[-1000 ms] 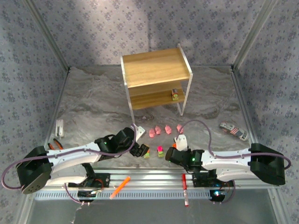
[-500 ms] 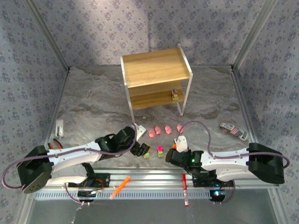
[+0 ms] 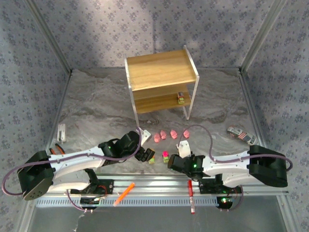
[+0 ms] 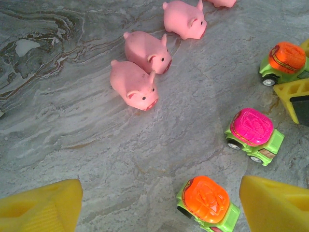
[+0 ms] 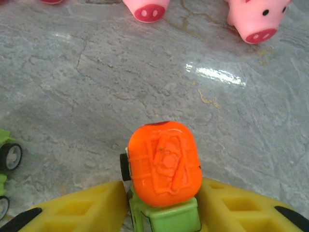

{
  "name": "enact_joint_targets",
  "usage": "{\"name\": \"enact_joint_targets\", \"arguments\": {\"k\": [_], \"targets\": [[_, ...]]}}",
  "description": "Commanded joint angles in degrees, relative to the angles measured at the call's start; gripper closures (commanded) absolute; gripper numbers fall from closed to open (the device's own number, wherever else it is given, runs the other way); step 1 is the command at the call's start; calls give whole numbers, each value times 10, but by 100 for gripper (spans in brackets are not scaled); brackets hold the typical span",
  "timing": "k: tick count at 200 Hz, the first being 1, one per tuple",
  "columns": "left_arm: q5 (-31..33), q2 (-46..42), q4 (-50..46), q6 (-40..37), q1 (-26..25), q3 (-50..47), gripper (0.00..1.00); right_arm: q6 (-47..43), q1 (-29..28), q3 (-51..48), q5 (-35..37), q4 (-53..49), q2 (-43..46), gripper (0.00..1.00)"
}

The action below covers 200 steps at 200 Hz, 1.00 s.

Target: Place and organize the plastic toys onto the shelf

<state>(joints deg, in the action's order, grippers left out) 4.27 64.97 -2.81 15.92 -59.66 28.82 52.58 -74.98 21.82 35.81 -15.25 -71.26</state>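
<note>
The shelf (image 3: 161, 72) stands at the back with one blocky toy (image 3: 181, 97) on its lower board. A row of pink pigs (image 3: 174, 135) lies on the table in front of it, seen close in the left wrist view (image 4: 134, 86). My right gripper (image 5: 164, 209) has its yellow fingers (image 5: 82, 208) pressed against both sides of an orange-topped green toy car (image 5: 164, 162), which rests on the table. My left gripper (image 4: 159, 198) is open; a second orange-topped car (image 4: 206, 203) sits beside its right finger (image 4: 275, 208), untouched. A magenta-topped car (image 4: 253, 130) stands between the two grippers.
A red marker (image 3: 190, 193) and an orange marker (image 3: 124, 193) lie on the metal rail at the near edge. A striped toy car (image 3: 241, 136) sits at the right, pliers (image 3: 58, 150) and a white piece (image 3: 61, 131) at the left.
My right gripper has slid left and forward over the orange-topped car, and its fingers have drawn in against it. The left arm has stayed put.
</note>
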Motion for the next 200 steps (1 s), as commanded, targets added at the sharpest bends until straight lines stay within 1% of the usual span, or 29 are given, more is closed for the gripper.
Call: {"name": "enact_joint_targets", "arguments": {"k": [1, 41, 109, 150, 200], "targets": [[-9, 3, 10, -6, -3, 19, 16, -5, -8, 8, -28, 8, -20, 56], [-10, 6, 11, -6, -3, 20, 16, 5, -14, 2, -25, 10, -14, 57], [-9, 6, 10, -6, -3, 19, 15, 10, -16, -8, -14, 22, -3, 64], [-8, 5, 9, -6, -3, 19, 16, 10, -21, -6, -1, 11, 20, 67], [-12, 4, 11, -8, -3, 19, 16, 8, -20, 16, 10, -35, 50, 70]]}}
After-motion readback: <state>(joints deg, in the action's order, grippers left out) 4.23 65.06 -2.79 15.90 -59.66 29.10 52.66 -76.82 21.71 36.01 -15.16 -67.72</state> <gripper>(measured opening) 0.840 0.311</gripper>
